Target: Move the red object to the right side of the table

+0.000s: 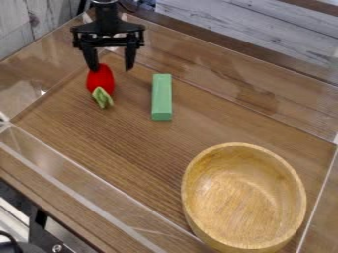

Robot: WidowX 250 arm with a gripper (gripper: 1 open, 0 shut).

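The red object (99, 83), a small toy strawberry, lies on its side at the far left of the desk (158, 168), close to the clear wall there. Its red body points up-frame toward the back and its green leafy cap points down-frame toward the viewer, so its long axis runs roughly front to back, slightly slanted. Just to its right, apart from it, the green block (161, 97) lies flat with a similar front-to-back lie. Well away, at the near right corner, sits the wooden bowl (246, 198), empty as far as can be seen.

The gripper (110, 63) hangs directly behind and above the strawberry's red end, pointing down, its jaws spread wide and holding nothing. The dark finger tips stand to either side of the berry's upper end and seem set across its narrow width, which would suit a pinch across the body; the coming move looks like a short descent, slightly toward the viewer, rather than any sideways travel.

Whether the tips already reach the berry's height or still stand above it cannot be told from this single view. The arm above the wrist is cut off by the top edge, and the acrylic walls' glare blurs the left margin
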